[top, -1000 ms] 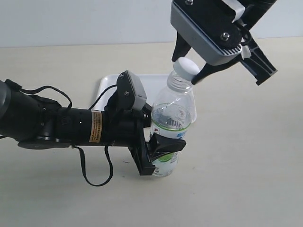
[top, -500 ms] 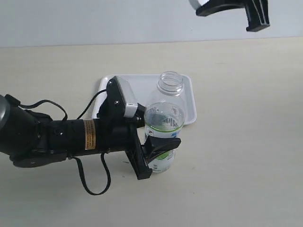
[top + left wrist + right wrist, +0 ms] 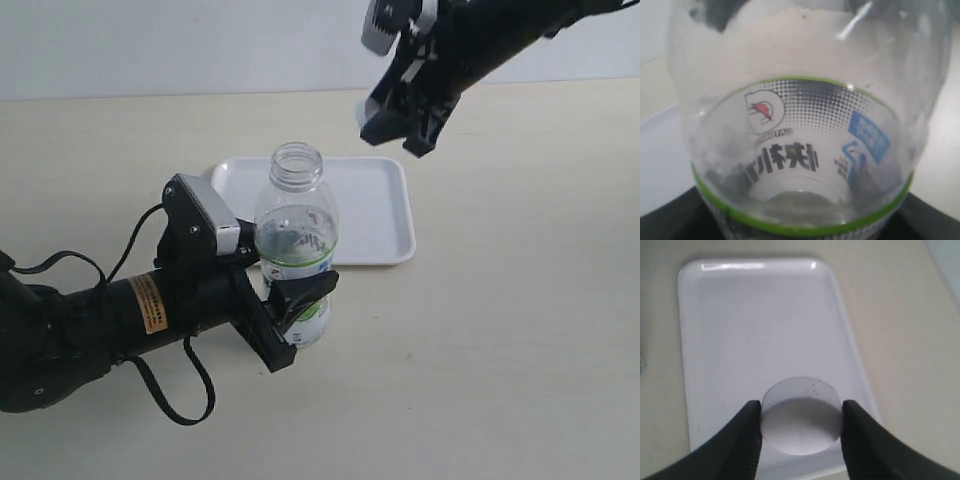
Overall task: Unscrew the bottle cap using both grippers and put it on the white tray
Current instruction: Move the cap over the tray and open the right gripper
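Observation:
The clear bottle [image 3: 296, 232] with a green, white and blue label is held upright above the table, its neck open. My left gripper [image 3: 300, 312] is shut on the bottle's lower body; up close, the bottle [image 3: 805, 150] fills the left wrist view. The white bottle cap [image 3: 801, 415] sits pinched between the black fingers of my right gripper [image 3: 801, 421], held above the white tray [image 3: 740, 330]. In the exterior view my right gripper [image 3: 400, 128] hangs over the far right part of the tray [image 3: 375, 215], and the cap is partly hidden there.
The tray lies just behind and to the right of the bottle. A black cable [image 3: 170, 395] loops from the left arm [image 3: 90, 320] onto the beige table [image 3: 500, 340]. A pale wall [image 3: 150, 45] closes the back.
The right gripper lifted the cap off the neck, rose out of view, and now has come down over the tray. The left arm has carried the bottle leftward.

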`<state>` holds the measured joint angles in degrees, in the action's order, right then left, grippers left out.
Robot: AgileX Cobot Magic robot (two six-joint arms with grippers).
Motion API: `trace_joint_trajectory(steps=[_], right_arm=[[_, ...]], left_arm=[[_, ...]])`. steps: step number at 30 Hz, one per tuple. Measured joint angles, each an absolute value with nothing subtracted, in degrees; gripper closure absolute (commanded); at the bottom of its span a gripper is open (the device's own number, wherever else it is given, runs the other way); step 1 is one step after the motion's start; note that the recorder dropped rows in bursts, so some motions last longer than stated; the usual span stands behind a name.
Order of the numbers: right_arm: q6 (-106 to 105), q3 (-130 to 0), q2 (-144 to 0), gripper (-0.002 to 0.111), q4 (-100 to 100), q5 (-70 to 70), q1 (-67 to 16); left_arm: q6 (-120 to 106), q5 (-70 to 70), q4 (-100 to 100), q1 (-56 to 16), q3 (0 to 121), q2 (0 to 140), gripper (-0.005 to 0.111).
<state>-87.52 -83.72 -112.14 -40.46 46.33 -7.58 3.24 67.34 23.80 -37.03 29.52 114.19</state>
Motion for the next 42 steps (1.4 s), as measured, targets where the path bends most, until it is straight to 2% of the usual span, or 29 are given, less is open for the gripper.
trace_joint_trajectory(steps=[9, 14, 23, 32, 34, 36, 40, 42], right_arm=[[-84.0, -83.7, -122.4, 0.108, -43.6, 42.5, -7.6], [-75.3, -85.4, -124.9, 0.108, -43.5, 38.6, -7.7], [-62.2, -87.4, -127.6, 0.108, -32.2, 33.9, -14.2], [-60.0, -87.4, -129.9, 0.105, -30.1, 33.4, -14.3], [-59.8, -87.5, -129.9, 0.096, -30.1, 33.3, -14.3], [-59.8, -87.5, -130.0, 0.081, -30.1, 33.1, -14.3], [-59.8, -87.5, -130.0, 0.039, -30.1, 33.1, -14.3], [-59.8, -87.5, -130.0, 0.027, -30.1, 33.0, -14.3]], left_arm=[[2.3, 68.0, 20.9, -37.0, 28.8, 114.2, 0.107], [2.2, 68.0, 20.8, -37.0, 28.8, 114.2, 0.107], [2.2, 68.0, 20.8, -37.0, 28.8, 114.2, 0.107], [2.2, 68.0, 20.8, -37.0, 28.8, 114.2, 0.107], [2.2, 68.0, 20.8, -37.0, 28.8, 114.2, 0.107], [2.2, 68.0, 20.8, -37.0, 28.8, 114.2, 0.107], [2.2, 68.0, 20.8, -37.0, 28.8, 114.2, 0.107], [2.2, 68.0, 20.8, -37.0, 28.8, 114.2, 0.107]])
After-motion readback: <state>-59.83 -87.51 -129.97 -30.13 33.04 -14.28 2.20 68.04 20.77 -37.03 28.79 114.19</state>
